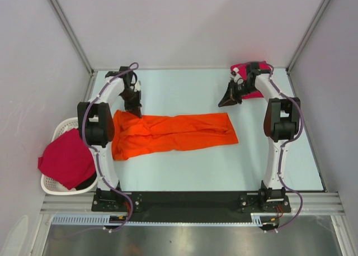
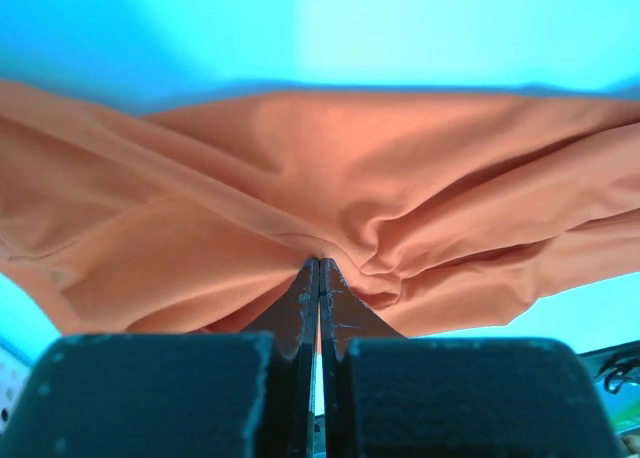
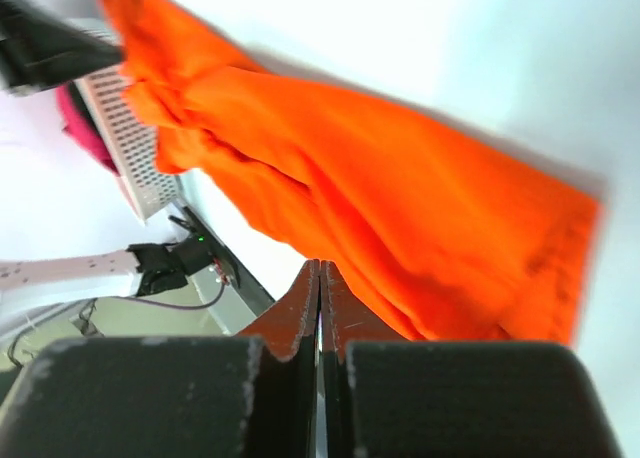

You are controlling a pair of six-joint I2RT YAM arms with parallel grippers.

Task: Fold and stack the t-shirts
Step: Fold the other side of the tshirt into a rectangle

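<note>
- The left gripper [image 2: 318, 265] has its jaws pressed flat together, with no gap between them.
- Its tips sit in the orange t-shirt [image 1: 179, 133], and the creases in the cloth run in toward them from both sides. We think no fabric is caught there yet, and the wrist view does not show cloth between the pads themselves.
- Seen from above, this gripper is at the shirt's far edge, near its left end. Most of the garment stretches away to the gripper's right as a long, flattened band on the table [image 1: 184, 88]. The rumpled left end lies just toward the arm bases from the gripper.
- The right gripper [image 3: 318, 268] is also fully closed, finger against finger, and we see nothing held in it.
- It is clear of the cloth. The right end of the orange t-shirt lies near it, on the side toward the arm bases, but does not touch it. In its own wrist view the shirt spreads out beyond the fingertips.
- A folded crimson t-shirt [image 1: 246, 71] lies just behind the right gripper, at the far right corner of the table, partly hidden by that arm.
- A draped crimson t-shirt [image 1: 66, 158] hangs over the near rim of the white basket [image 1: 60, 126]. The basket stands off the table's left edge, well apart from the left gripper and back toward that arm's base.
</note>
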